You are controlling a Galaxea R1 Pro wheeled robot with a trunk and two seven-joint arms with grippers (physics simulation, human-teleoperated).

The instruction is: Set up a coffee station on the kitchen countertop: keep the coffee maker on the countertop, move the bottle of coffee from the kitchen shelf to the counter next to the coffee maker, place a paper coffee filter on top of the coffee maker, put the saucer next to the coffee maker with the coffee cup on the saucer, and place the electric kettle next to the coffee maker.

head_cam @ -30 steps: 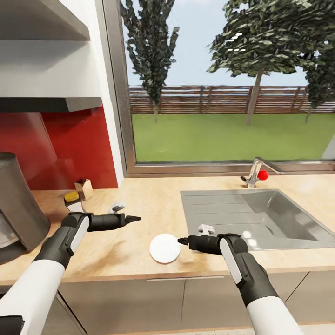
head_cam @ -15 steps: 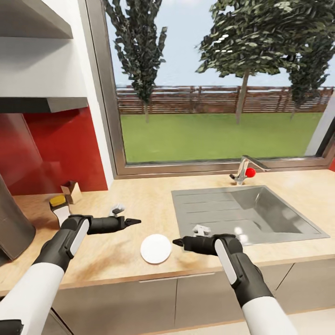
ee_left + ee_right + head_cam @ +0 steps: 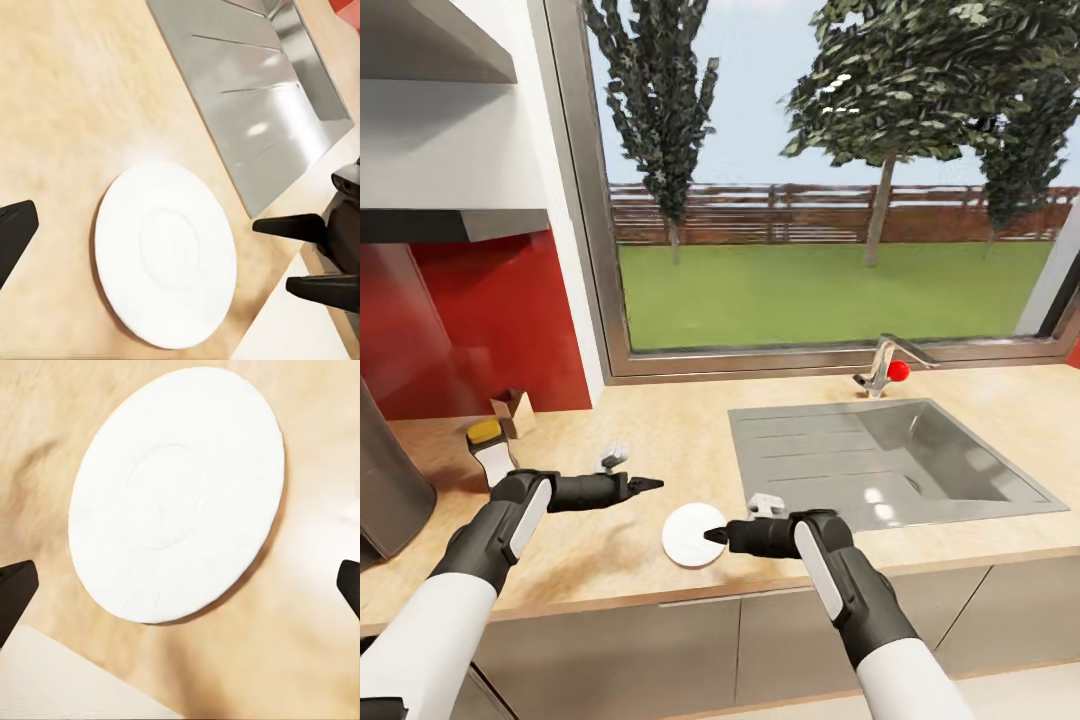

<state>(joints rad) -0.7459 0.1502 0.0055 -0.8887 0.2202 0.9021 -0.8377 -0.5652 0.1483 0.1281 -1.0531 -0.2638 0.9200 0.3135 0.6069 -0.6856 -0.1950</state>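
Right gripper (image 3: 712,535) has advanced since 0.5 s ago, tips now at the saucer's (image 3: 690,533) rim. Countertop (image 3: 680,450) carries the saucer flat, directly ahead of its spread jaws. Left gripper (image 3: 653,485), jaw state unclear, hovers beside. Step: saucer pickup; next needs an edge pinch.

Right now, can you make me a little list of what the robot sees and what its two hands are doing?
place: light-wood countertop under a big window
saucer: white, empty, flat on the countertop near its front edge
sink: steel, beside the saucer
tap: at the back of the sink, with a red knob
right hand: open, tips at the saucer's edge, not gripping it
left hand: hovering over the countertop, pointing toward the saucer, holding nothing
bottle: yellow cap, near the red wall
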